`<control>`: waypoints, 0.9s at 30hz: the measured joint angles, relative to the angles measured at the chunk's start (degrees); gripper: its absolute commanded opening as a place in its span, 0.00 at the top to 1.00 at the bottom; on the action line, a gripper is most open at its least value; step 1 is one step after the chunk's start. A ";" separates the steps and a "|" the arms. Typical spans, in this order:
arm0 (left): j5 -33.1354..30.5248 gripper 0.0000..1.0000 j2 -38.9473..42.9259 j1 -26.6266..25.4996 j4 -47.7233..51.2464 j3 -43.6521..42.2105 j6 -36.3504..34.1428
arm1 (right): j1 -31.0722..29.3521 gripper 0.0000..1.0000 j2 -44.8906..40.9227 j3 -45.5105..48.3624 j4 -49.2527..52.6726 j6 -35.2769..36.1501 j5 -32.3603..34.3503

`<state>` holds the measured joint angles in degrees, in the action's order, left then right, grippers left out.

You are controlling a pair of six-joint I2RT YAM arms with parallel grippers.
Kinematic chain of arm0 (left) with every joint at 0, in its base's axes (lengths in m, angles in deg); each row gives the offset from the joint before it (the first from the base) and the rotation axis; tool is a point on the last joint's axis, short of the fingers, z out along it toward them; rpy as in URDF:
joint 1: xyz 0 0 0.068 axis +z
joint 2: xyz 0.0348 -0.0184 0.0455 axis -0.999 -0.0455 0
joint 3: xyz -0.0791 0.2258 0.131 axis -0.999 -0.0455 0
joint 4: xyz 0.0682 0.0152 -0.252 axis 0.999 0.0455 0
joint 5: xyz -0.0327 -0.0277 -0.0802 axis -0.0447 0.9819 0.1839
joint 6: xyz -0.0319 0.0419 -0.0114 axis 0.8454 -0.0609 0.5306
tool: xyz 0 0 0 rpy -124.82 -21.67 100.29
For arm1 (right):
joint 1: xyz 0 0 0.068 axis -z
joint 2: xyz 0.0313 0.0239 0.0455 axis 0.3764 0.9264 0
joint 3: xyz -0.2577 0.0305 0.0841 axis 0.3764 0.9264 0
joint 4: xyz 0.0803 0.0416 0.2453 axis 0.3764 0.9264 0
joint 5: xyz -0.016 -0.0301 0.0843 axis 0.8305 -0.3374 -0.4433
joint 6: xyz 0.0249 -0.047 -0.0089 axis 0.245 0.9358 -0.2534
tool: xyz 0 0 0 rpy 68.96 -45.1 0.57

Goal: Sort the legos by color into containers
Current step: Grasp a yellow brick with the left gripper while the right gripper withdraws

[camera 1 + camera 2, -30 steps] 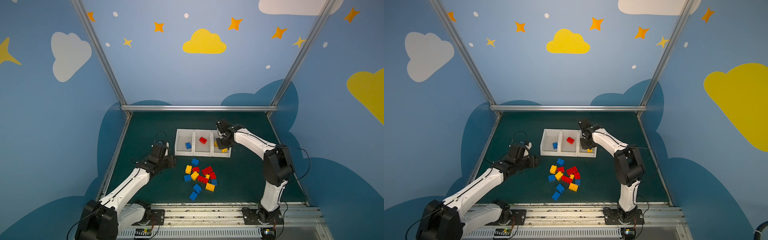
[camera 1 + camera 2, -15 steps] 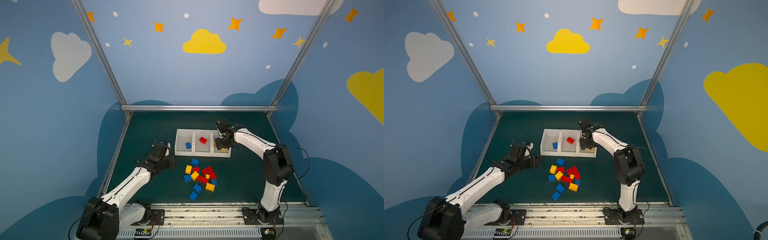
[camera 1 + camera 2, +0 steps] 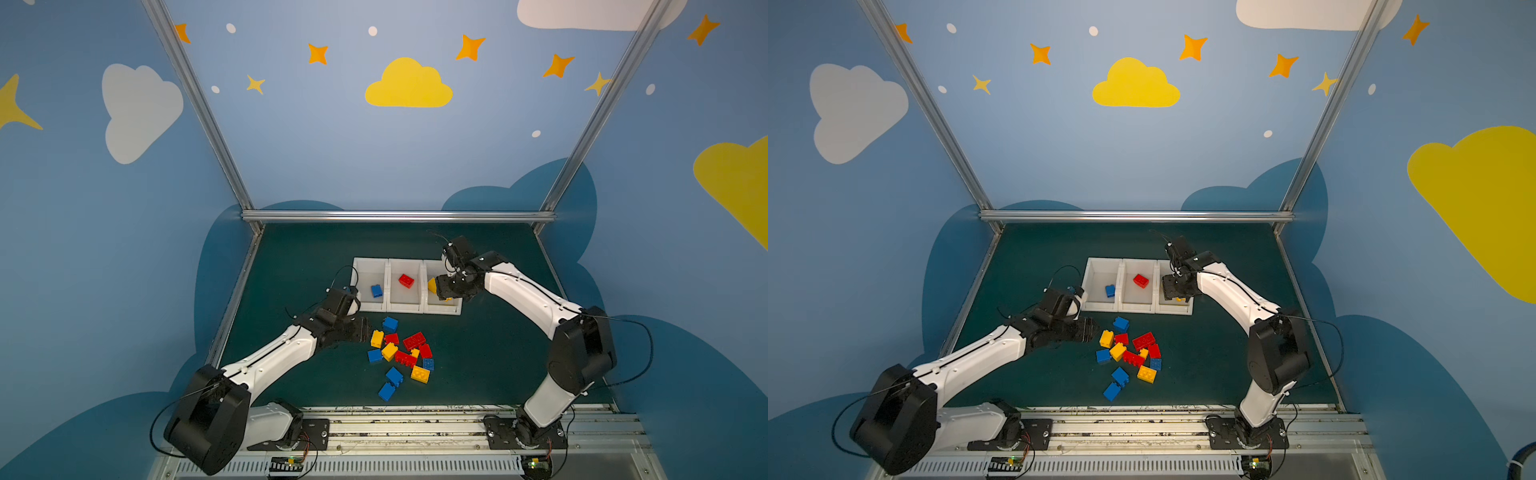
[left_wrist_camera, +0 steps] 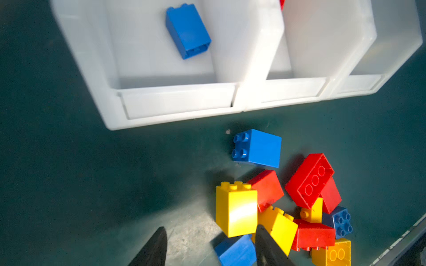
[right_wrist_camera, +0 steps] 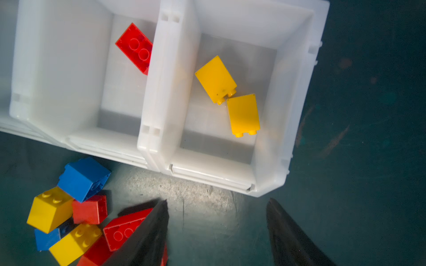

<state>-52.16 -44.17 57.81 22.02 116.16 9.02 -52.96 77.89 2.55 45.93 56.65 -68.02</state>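
Hovering above the rightmost of the three containers (image 3: 387,291), just right of centre in both top views, the right gripper (image 5: 217,201) has its jaws apart and empty. Two yellow legos (image 5: 215,79) lie in the container beneath it. The left gripper (image 4: 211,229), also spread partway with nothing between its jaws, sits low at the left edge of the loose pile (image 3: 399,353) on the table (image 3: 498,353), lower centre of the frame. The bricks there touch and overlap, so closing on the tall yellow brick (image 4: 236,209) could catch the blue brick (image 4: 235,253) beside it. It could also scatter the heap or carry two colours into one container. Both arms reaching for the pile could collide.
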 measured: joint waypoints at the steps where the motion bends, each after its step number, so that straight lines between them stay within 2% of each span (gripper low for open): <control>1: 0.09 0.39 -0.87 -0.66 -0.13 0.33 -0.02 | 0.00 0.33 -0.55 0.55 0.04 -0.31 -0.15; 7: 0.24 0.41 -5.95 -3.89 -0.46 2.47 -0.04 | 0.00 0.33 -3.69 3.93 -0.02 -2.32 -0.70; 17: 0.13 0.45 -12.59 -6.43 -0.26 5.86 -1.09 | 0.00 0.33 -5.77 6.47 -0.04 -4.35 -0.72; 27: -1.62 0.60 -15.85 -7.63 0.98 7.74 -1.77 | 0.00 0.37 -7.58 8.39 -0.24 -5.49 -0.70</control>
<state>-53.78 -60.02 50.18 23.01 123.90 7.25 -52.96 70.30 10.95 45.68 51.17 -68.71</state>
